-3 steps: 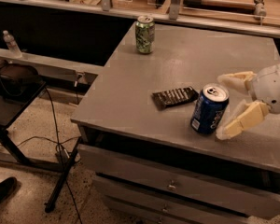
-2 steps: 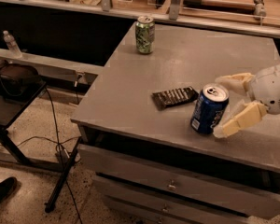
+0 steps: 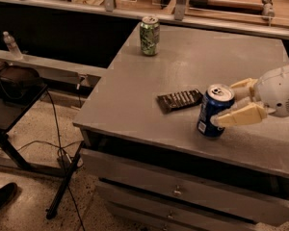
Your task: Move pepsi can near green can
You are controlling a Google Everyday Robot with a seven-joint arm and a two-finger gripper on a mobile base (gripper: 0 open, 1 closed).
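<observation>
The pepsi can (image 3: 211, 113), dark blue with a silver top, stands on the grey table (image 3: 192, 66) near its front right. My gripper (image 3: 225, 104) reaches in from the right, its white body at the right edge of the view. One cream finger (image 3: 238, 115) lies across the can's near side and the other (image 3: 243, 85) sits behind its top, but the gripper is still partly open. The green can (image 3: 149, 35), mottled green and white, stands upright at the table's far left corner, well apart from the pepsi can.
A dark flat snack packet (image 3: 179, 100) lies on the table just left of the pepsi can. Drawers (image 3: 183, 191) sit below the table front. A black stand (image 3: 19, 88) with cables is at the left. A ledge (image 3: 135, 13) runs behind the table.
My gripper has moved left around the pepsi can, and its fingers have closed in from a wider spread but are not shut on the can. The can stays in the same spot.
</observation>
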